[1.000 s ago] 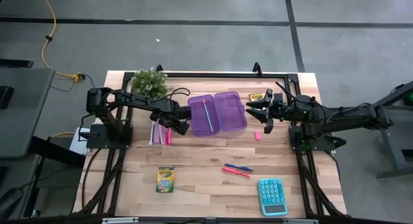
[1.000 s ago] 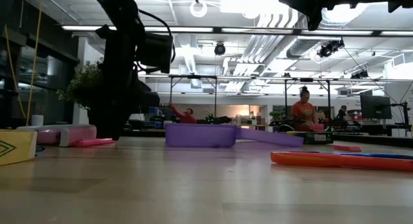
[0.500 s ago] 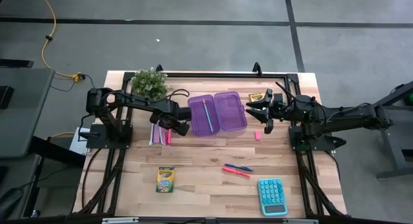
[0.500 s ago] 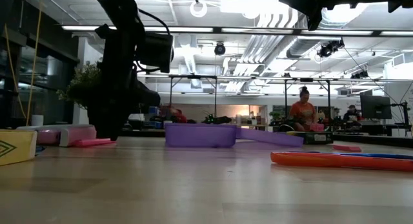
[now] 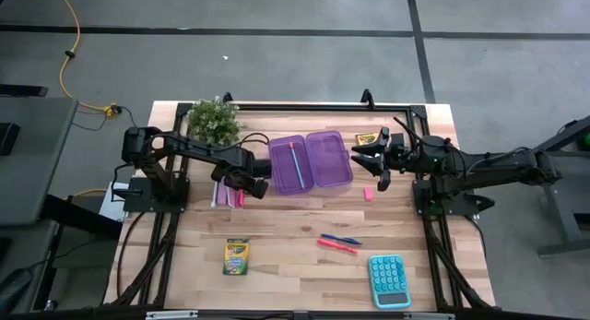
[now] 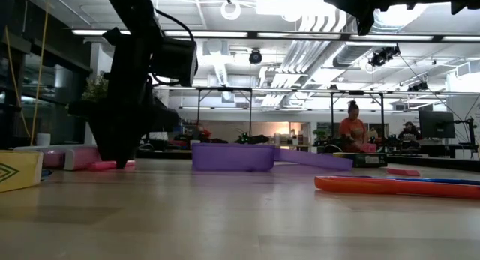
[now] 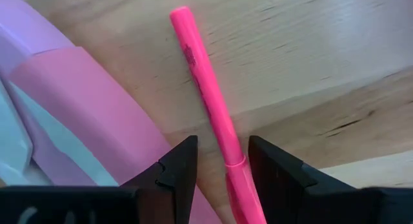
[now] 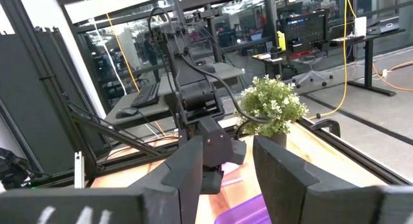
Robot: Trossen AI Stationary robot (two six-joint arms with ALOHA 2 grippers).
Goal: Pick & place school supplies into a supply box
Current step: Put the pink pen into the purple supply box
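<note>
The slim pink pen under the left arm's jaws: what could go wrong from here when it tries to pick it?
1. The slim pink pen lies right beside the pink-and-white booklet; the left gripper has one open jaw on each side, so closing could pinch the booklet's edge too.
2. The jaws stand near the pen's cap end, not its middle, so it may tilt or slip when lifted.
3. The translucent purple plastic supply box is close; a carried pen could bump its wall.

The left hand [image 5: 241, 192] has slid left and down, now straddling the pink pen [image 7: 210, 98].
</note>
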